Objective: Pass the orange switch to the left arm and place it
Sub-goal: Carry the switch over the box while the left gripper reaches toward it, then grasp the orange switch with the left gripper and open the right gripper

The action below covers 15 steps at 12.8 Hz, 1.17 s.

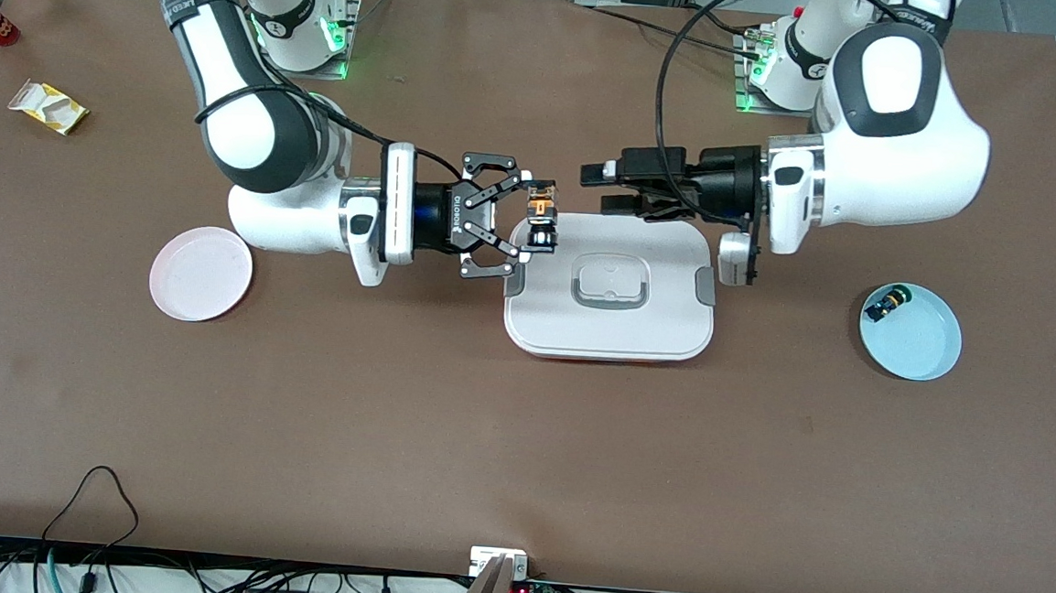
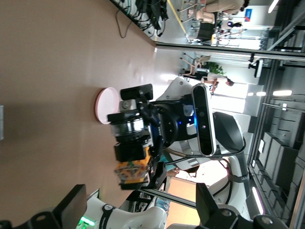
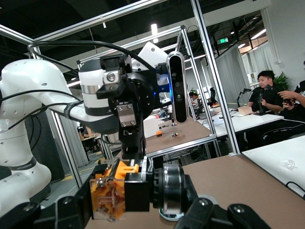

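Two grippers face off above the box (image 1: 611,288) — the right gripper (image 1: 533,216) is clamped on the orange switch (image 1: 541,215), held over the box's edge. Left gripper (image 1: 597,186) hangs just beside it, fingers parted and empty. Switch looks light, rigid, probably slick — best taken by its free black barrel. Its orange face stays visible.

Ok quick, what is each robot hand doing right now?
Right end effector: closed on the orange switch, above the box edge.
Left end effector: open, empty, facing the switch.
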Tool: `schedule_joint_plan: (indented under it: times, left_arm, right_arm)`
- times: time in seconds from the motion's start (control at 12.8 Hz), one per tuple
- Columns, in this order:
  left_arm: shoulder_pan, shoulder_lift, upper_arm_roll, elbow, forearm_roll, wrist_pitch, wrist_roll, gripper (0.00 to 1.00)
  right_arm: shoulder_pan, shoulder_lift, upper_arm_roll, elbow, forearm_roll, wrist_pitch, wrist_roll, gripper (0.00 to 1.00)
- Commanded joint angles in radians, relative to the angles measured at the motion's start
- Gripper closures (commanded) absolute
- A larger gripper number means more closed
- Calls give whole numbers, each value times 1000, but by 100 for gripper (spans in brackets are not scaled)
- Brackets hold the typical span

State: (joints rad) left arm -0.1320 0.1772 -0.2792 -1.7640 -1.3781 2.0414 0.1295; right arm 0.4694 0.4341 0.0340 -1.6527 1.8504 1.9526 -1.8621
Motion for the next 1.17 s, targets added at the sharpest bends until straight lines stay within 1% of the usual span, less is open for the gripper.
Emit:
schedule_joint_plan:
  times: [0.0, 0.08, 0.23, 0.31, 0.47, 0.55, 0.7, 0.78, 0.86, 1.09]
  left_arm:
    - [2, 22, -3, -25, -115, 10, 113, 0]
    - [-12, 24, -6, -37, -152, 34, 119, 0]
    - [-50, 31, -9, -41, -179, 127, 125, 0]
    - [-69, 37, -9, -43, -223, 147, 127, 0]
    - [-75, 38, -9, -43, -231, 152, 139, 0]
    - [-72, 38, -9, -43, -231, 151, 142, 4]
    - [-72, 38, -8, -45, -231, 148, 163, 24]
    - [-71, 38, -8, -45, -231, 145, 168, 26]
    - [-69, 38, -8, -45, -231, 142, 168, 36]
    - [-58, 34, -6, -45, -223, 137, 177, 52]
  right_arm:
    - [17, -3, -5, 1, 56, 18, -23, 80]
    - [23, -3, -5, 1, 59, 31, -23, 80]
    - [31, -3, -5, 1, 79, 55, -15, 80]
    - [37, -3, -5, 1, 79, 55, -18, 80]
    - [40, -3, -5, 1, 79, 55, -20, 80]
    - [47, -5, -5, -1, 79, 57, -20, 80]
    - [49, -5, -6, 1, 79, 75, -17, 80]
    - [49, -5, -6, -1, 81, 77, -17, 80]
    - [49, -5, -6, 1, 81, 78, -17, 80]
    - [49, -8, -6, 1, 81, 80, -11, 80]
